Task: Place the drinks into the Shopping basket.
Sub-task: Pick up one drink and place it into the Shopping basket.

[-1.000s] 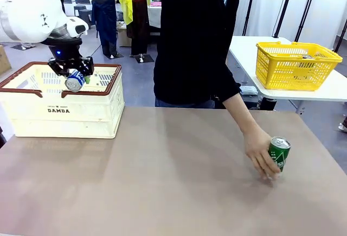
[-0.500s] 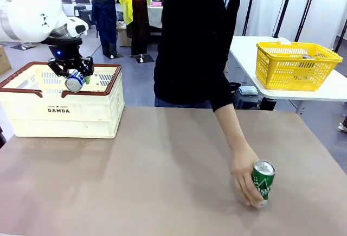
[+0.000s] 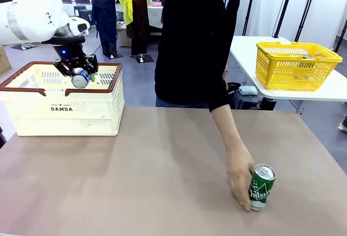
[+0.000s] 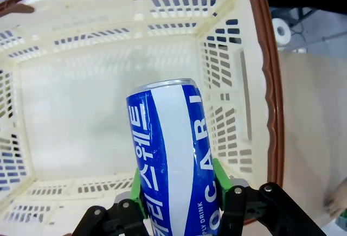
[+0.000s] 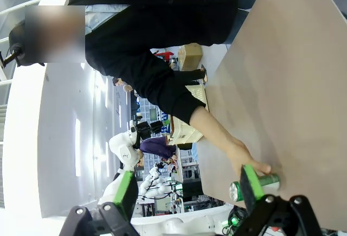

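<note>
The blue drink can (image 3: pixel 81 78) is clamped between the jaws of the left gripper (image 3: pixel 77 73), above the open Shopping basket (image 3: pixel 65 111) at the far left of the table (image 3: pixel 135 176). A green can (image 3: pixel 262 186) is at the near right, and a person's hand (image 3: pixel 238 179) touches it. The right gripper (image 5: pixel 188 180) has its jaws wide apart and holds nothing.

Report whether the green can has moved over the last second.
Yes: the green can has come nearer and leftward, away from the yellow basket.
</note>
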